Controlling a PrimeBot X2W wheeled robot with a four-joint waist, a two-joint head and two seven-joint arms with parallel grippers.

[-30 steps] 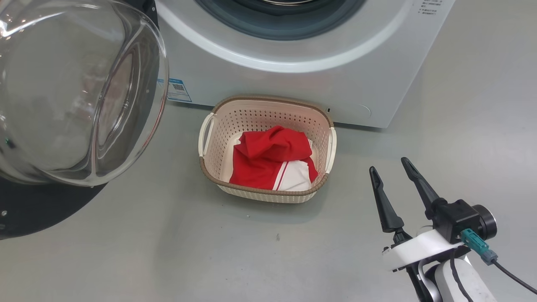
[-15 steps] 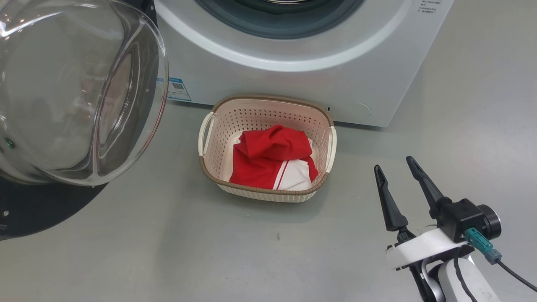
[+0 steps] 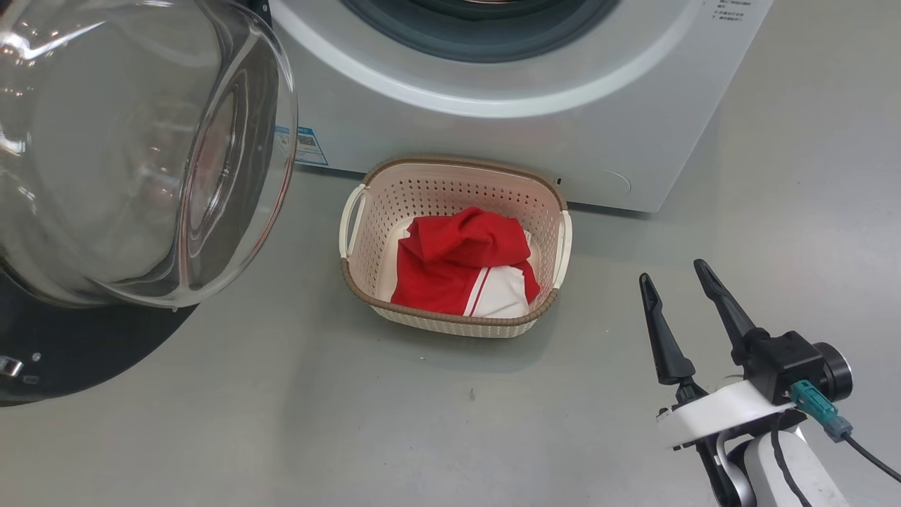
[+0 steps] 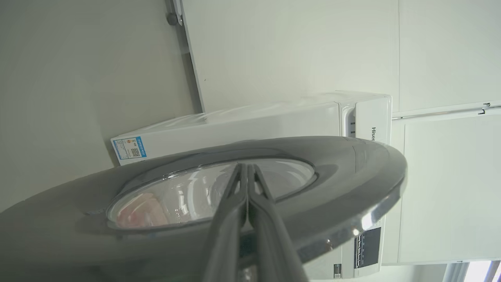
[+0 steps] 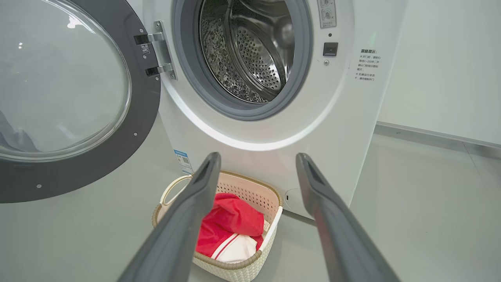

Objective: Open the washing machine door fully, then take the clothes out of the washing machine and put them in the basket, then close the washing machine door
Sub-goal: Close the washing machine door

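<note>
Lying bunched in the basket (image 3: 450,193) on the floor (image 3: 281,422) just before the washing machine (image 5: 258,152), the clothes (image 3: 457,271) show you red cloth with a white panel and stripe; the washing machine door (image 5: 146,102) stands wide. You can read "Hisen" on the top panel (image 4: 372,119); a blue QR sticker (image 5: 183,160) sits low. Right gripper (image 3: 672,271) jaws spread, empty; left gripper (image 4: 247,169) jaws pressed together before the door's glass.

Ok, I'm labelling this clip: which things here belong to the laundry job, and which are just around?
Job: washing machine door, washing machine, clothes, basket, left gripper, right gripper.
Just around: blue sticker, floor, wall.
</note>
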